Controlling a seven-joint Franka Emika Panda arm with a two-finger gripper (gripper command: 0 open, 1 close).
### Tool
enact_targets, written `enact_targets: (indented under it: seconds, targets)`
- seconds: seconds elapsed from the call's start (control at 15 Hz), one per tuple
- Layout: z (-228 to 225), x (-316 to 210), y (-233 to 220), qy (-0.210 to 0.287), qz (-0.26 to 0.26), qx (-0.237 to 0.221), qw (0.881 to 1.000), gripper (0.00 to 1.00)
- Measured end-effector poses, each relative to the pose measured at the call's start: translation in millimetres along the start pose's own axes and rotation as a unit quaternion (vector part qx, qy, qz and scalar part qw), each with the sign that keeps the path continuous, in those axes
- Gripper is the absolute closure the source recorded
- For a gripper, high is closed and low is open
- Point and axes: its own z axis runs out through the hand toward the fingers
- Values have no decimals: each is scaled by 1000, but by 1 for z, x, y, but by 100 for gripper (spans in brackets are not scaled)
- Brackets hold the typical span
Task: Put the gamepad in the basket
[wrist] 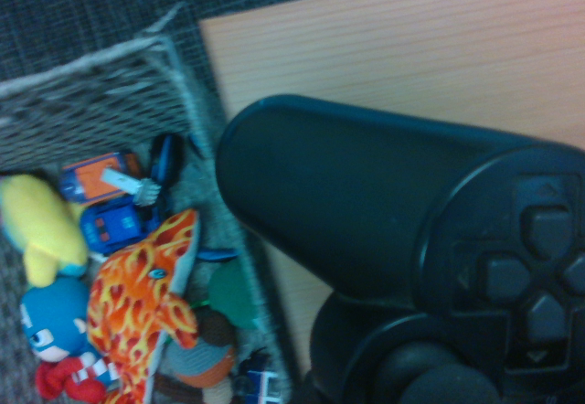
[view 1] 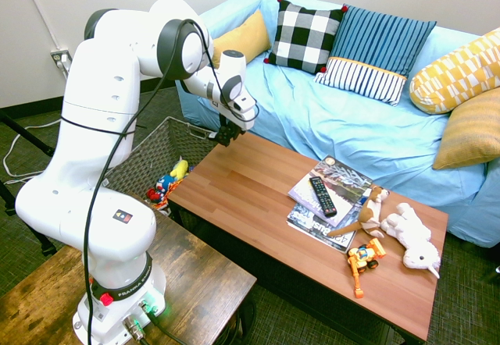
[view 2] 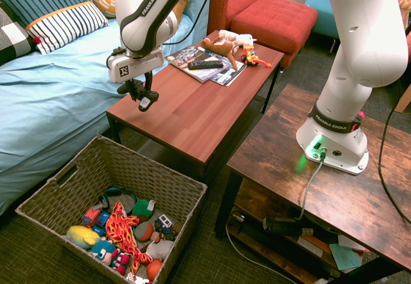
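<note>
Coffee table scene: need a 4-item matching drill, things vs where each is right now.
Things:
1. gamepad
2. TV remote
3. orange flame-pattern toy
4. white plush animal

Places:
A. inside the basket
B. lying on the magazines
C. gripped in the hand, lifted off the table
D. on the table's far end, beside the brown plush

Pairs: 1-C, 2-B, 3-A, 4-D
</note>
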Motion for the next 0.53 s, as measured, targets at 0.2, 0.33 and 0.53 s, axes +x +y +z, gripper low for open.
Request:
enact_targets:
  seconds: [0.2,0.33,0.53]
  targets:
    - [-6,-85,-35,14,-35,4,999,100]
    - [3,-132,-54,21,-50,3,998,100]
    - [51,-184,-75,12,-66,-19,998,100]
